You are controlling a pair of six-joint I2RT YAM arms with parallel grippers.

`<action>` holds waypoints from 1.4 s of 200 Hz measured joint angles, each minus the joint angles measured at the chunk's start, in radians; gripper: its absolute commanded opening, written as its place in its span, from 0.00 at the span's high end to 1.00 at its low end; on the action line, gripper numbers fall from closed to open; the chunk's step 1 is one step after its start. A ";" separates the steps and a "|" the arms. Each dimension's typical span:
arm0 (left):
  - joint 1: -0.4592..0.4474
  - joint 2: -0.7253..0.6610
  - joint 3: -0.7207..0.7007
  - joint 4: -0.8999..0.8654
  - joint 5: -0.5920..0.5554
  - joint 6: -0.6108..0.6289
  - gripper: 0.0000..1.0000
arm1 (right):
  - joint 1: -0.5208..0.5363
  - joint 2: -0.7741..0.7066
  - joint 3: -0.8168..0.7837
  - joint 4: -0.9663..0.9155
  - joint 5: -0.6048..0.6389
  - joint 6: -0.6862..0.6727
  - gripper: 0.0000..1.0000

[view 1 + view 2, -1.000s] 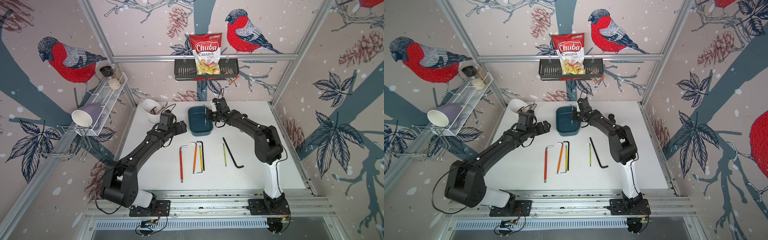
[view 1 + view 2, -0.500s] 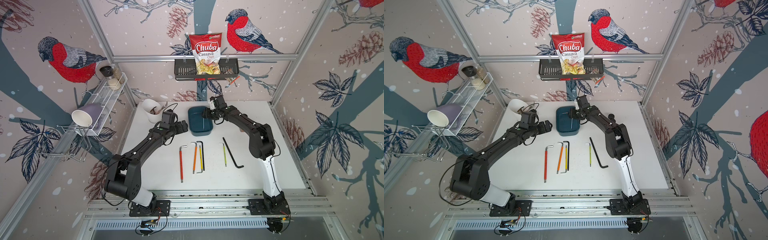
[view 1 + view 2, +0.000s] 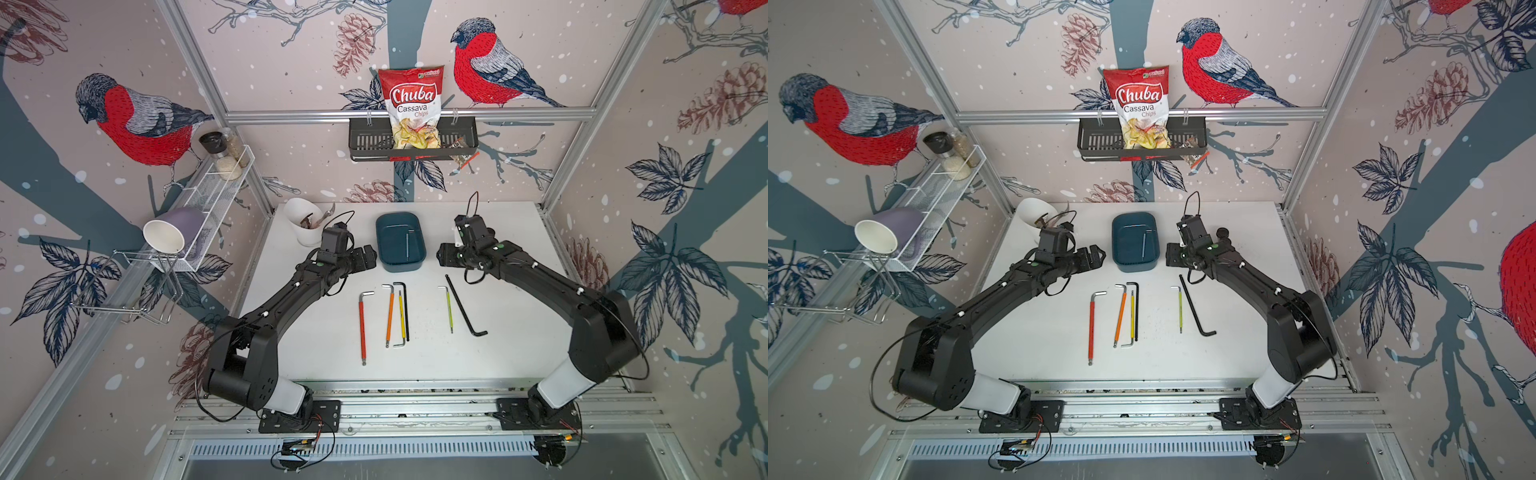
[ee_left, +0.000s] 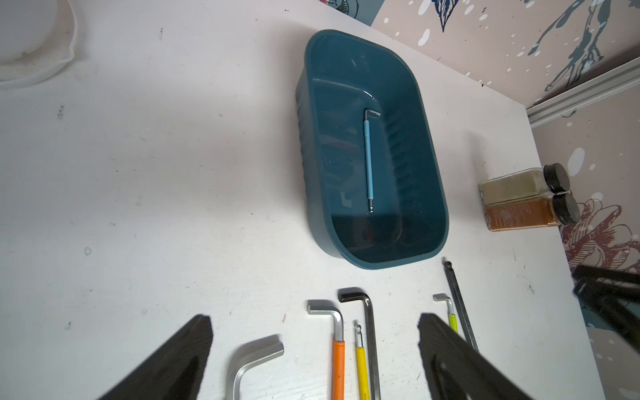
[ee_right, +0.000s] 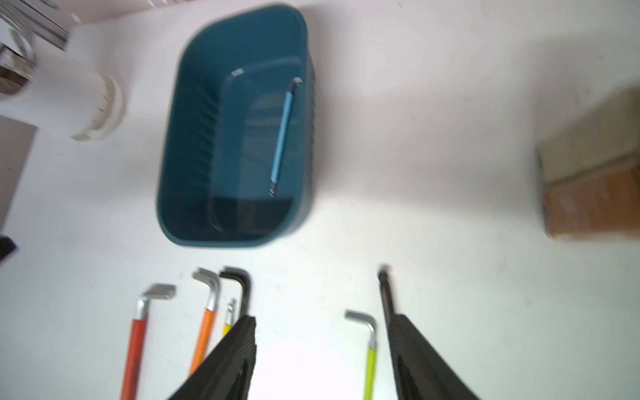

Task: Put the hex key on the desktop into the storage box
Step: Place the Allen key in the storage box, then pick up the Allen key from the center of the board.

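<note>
Teal storage box [image 4: 339, 149] holds one blue hex key [image 4: 367, 156].

A shallow dark teal box [image 3: 401, 267] is sitting upright on the white surface [image 3: 498, 232]. A blue hex key [image 4: 368, 159] is lying flat inside, along one long wall. Six more keys are lying in a row nearby: red [image 3: 362, 328], orange [image 3: 390, 316], yellow [image 3: 401, 316], black [image 3: 406, 311], lime [image 3: 449, 311], long black [image 3: 460, 304].
</note>
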 measured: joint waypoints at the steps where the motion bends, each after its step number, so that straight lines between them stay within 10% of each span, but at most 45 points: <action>1: 0.000 0.000 0.000 0.000 0.001 0.000 0.04 | 0.000 -0.004 -0.006 0.000 0.001 0.000 0.35; 203: -0.004 -0.024 -0.066 0.035 0.042 -0.034 0.04 | 0.108 0.046 -0.327 -0.049 0.164 0.128 0.54; 280: -0.004 -0.008 -0.062 0.035 0.042 -0.034 0.04 | 0.151 0.105 -0.372 0.201 0.251 0.190 0.95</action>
